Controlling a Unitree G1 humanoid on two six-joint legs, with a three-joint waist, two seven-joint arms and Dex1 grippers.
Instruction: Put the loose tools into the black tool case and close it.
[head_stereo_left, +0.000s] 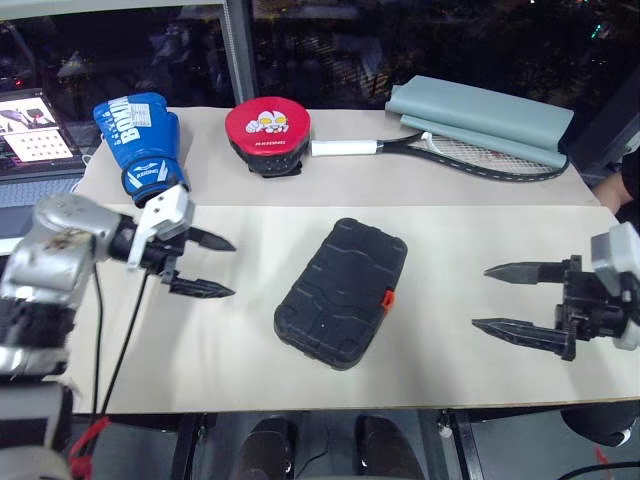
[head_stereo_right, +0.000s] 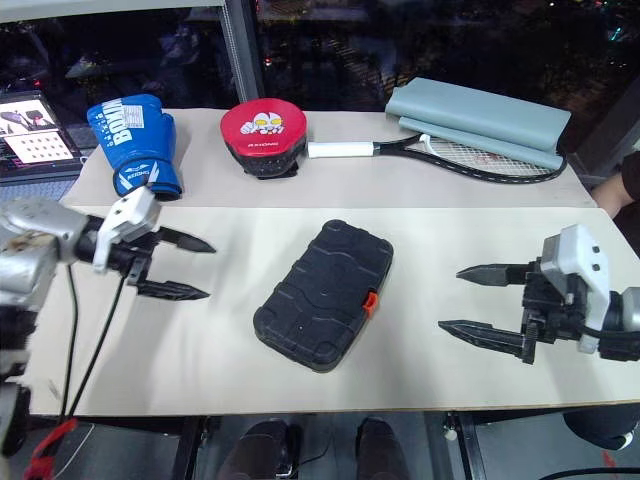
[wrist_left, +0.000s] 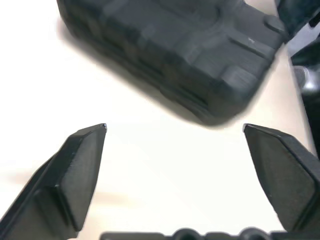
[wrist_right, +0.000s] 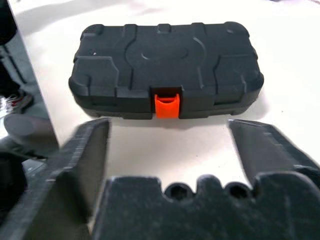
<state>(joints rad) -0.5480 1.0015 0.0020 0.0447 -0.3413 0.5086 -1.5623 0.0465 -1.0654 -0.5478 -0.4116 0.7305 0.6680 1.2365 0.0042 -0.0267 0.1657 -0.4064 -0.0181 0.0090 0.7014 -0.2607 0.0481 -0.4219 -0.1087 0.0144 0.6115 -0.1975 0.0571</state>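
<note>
While the black tool case (head_stereo_left: 341, 293) lies closed in the middle of the table (head_stereo_left: 460, 250), its orange latch (head_stereo_left: 387, 297) faces 3 o'clock. The left tool (head_stereo_left: 205, 265) at 9 o'clock and the right tool (head_stereo_left: 505, 297) at 3 o'clock both have fingers spread apart, holding nothing.

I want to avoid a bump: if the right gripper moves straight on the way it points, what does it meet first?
Most likely the black tool case, at its side with the orange latch. The open right gripper has bare table before that.
</note>
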